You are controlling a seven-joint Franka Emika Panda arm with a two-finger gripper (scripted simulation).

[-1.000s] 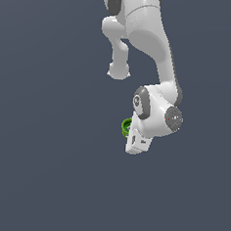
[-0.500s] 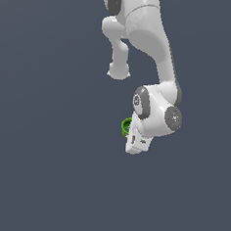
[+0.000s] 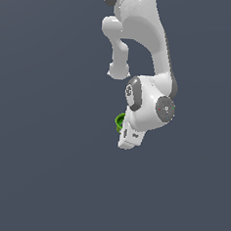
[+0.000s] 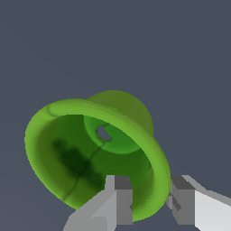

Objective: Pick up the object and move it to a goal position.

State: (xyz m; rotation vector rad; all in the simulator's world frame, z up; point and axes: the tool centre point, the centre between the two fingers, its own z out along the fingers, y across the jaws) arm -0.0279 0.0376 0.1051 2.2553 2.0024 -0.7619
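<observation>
The object (image 4: 90,149) is a bright green cup with a flared thick rim and a darker hollow, and it fills the middle of the wrist view, tilted on its side. My gripper (image 4: 151,200) is shut on its rim: one grey finger (image 4: 119,198) is inside the hollow, the other (image 4: 182,200) is outside the wall. In the exterior view only a sliver of the object (image 3: 119,121) shows, on the exterior view's left of the white hand. The hand hides the fingertips of the gripper (image 3: 123,130) there.
The white arm (image 3: 143,41) comes down from the top of the exterior view, its wrist joint (image 3: 150,108) just above the hand. Everything around is a uniform dark grey-blue surface with no other objects in view.
</observation>
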